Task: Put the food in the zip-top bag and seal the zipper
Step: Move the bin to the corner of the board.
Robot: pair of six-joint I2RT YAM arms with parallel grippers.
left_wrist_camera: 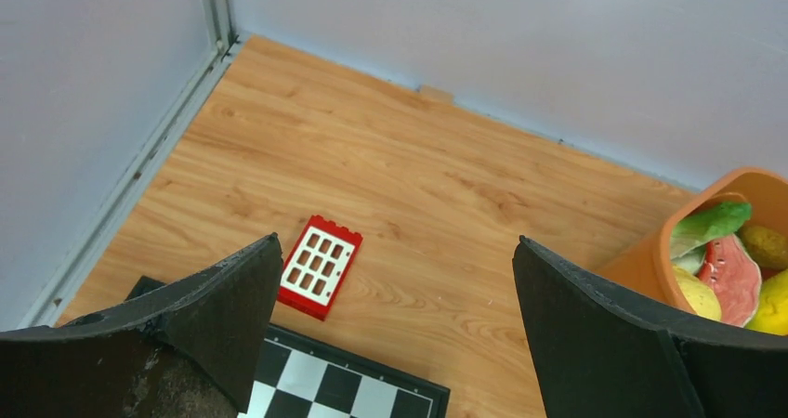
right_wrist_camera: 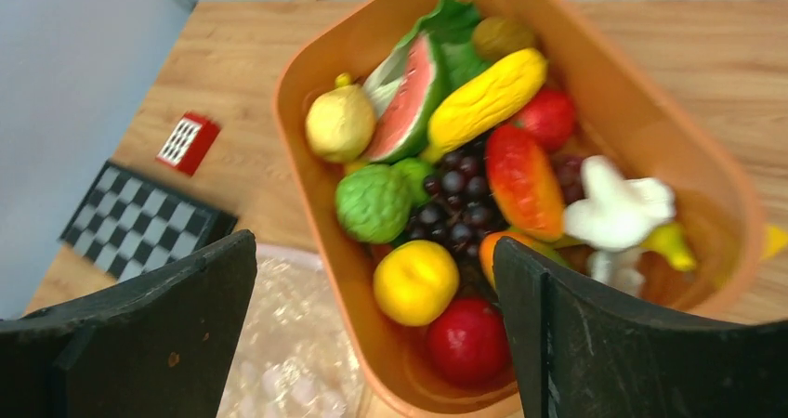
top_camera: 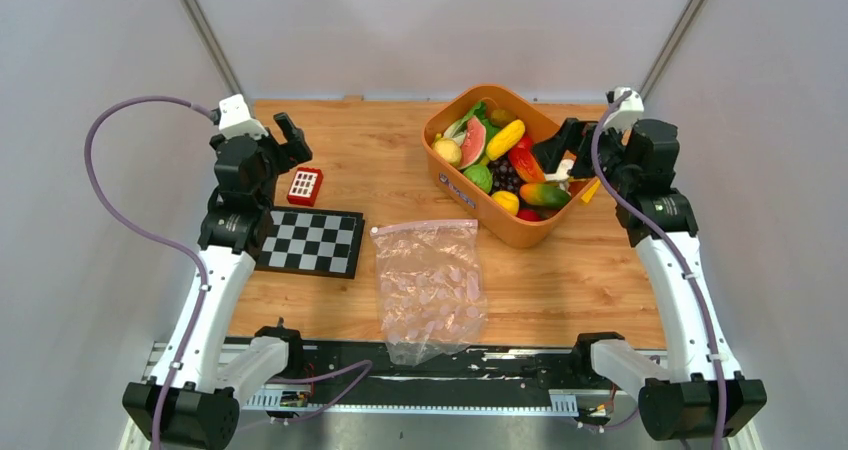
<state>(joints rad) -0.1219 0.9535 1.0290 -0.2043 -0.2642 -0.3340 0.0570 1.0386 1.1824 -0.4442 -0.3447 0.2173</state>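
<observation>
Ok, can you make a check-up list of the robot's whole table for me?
Surface: wooden table.
Job's things: bag lies flat, nothing seen inside; zipper at its far edge; food all in the basket.
Clutter: red block and checkerboard, side by side.
Pincers: left pincer open above the block; right pincer open above the basket; both hold nothing.
Cables: purple cable loops off the left arm; another runs down the right arm.
Surroundings: grey walls; black rail at the near edge.
</observation>
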